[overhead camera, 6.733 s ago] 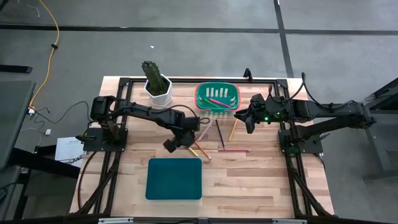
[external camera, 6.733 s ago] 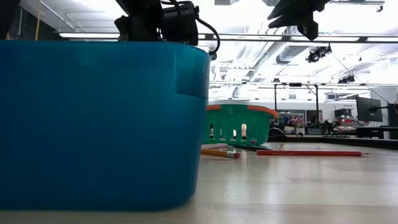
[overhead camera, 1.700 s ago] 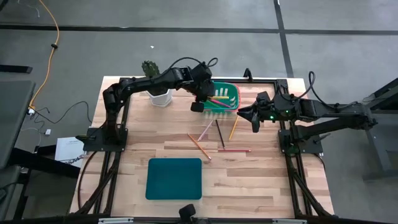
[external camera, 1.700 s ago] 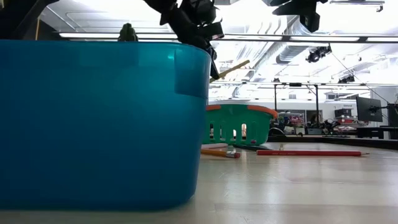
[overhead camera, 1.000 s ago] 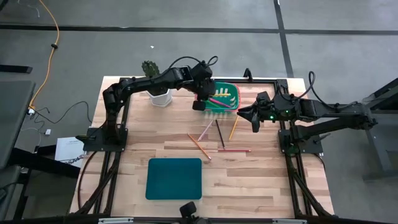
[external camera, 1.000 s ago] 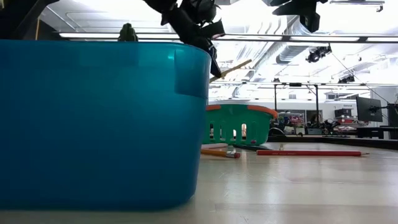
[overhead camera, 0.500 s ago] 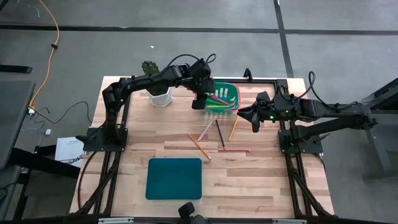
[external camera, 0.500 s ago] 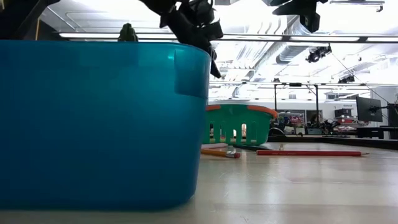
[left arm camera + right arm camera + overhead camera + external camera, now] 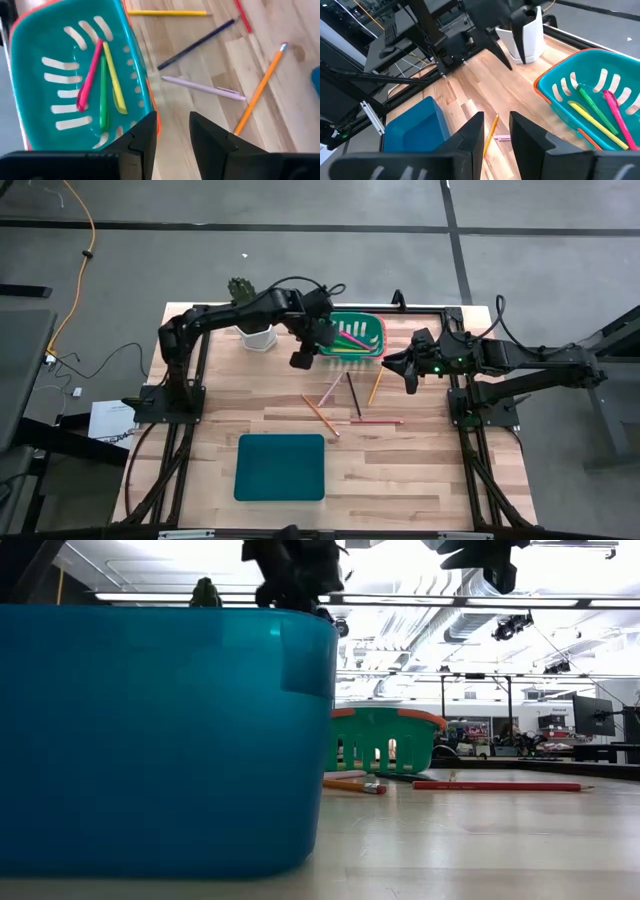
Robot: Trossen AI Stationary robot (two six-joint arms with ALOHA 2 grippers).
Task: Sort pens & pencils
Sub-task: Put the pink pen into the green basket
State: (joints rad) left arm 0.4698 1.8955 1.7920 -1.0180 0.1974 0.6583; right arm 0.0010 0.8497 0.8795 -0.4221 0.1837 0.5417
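Observation:
The green orange-rimmed basket [image 9: 349, 335] stands at the table's far middle. In it lie a pink pen [image 9: 90, 75], a green pen [image 9: 102, 95] and a yellow pen [image 9: 114, 80]. On the wood near it lie an orange pencil [image 9: 320, 415], a lilac pen [image 9: 331, 390], a dark pencil [image 9: 353, 395], a yellow pencil [image 9: 375, 388] and a red pencil [image 9: 376, 421]. My left gripper [image 9: 300, 360] hangs open and empty beside the basket's left end [image 9: 172, 132]. My right gripper [image 9: 395, 365] waits open at the basket's right [image 9: 495, 132].
A teal bin [image 9: 280, 467] sits near the near edge and fills the low view's left [image 9: 160, 740]. A cactus in a white pot [image 9: 250, 315] stands left of the basket. Bare wood lies left and right of the bin.
A yellowish stick stuck out of my left gripper over the basket a second ago, and it no longer shows there. The gripper has since moved off the basket toward the table's left and near edge. My right arm has kept still.

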